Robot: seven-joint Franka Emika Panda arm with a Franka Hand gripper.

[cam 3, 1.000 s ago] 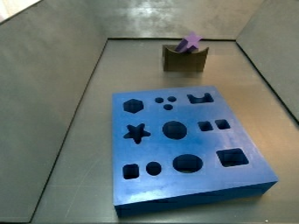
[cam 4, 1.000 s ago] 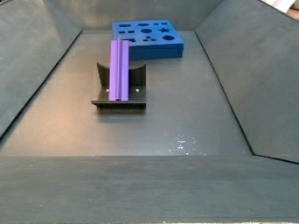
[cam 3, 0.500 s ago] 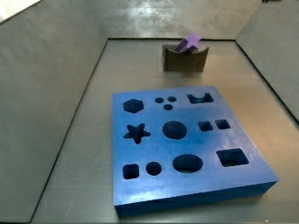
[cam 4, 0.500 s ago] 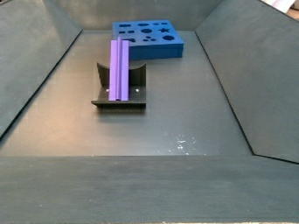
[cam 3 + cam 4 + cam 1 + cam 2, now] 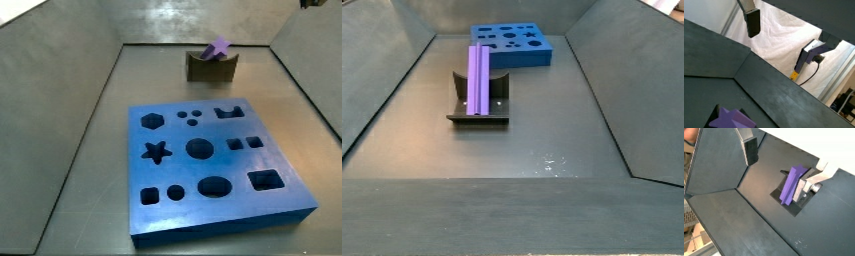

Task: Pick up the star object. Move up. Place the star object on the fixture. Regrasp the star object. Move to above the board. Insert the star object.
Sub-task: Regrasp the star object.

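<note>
Star object (image 5: 477, 79) lies along the fixture (image 5: 480, 110), resting in its notch, one end toward the board (image 5: 512, 46). Seen end-on in a side view, the star object (image 5: 217, 48) sticks up out of the notch in the top of the fixture (image 5: 211, 66), which sits beyond the far edge of the board (image 5: 214, 170), well apart from it. The board lies flat on the dark floor (image 5: 543, 140) of the bin, its cut-outs facing up and nothing in them; the star-shaped cut-out (image 5: 156, 152) is open.

Hand (image 5: 784, 160) is high above the fixture and out of both side views but for a tip at the top edge of one, touching nothing. In both wrist views the fingers stand far apart: a dark pad on a silver plate (image 5: 749, 149) on one side, a lighter finger (image 5: 823, 174) on the other. Between them nothing is held. In a wrist view the star object (image 5: 791, 184) shows below on the fixture (image 5: 799, 198), closer to the lighter finger. The other wrist camera catches the hand (image 5: 784, 37), one dark pad (image 5: 752, 23), and a purple corner of the star object (image 5: 731, 119) at the frame's edge.
</note>
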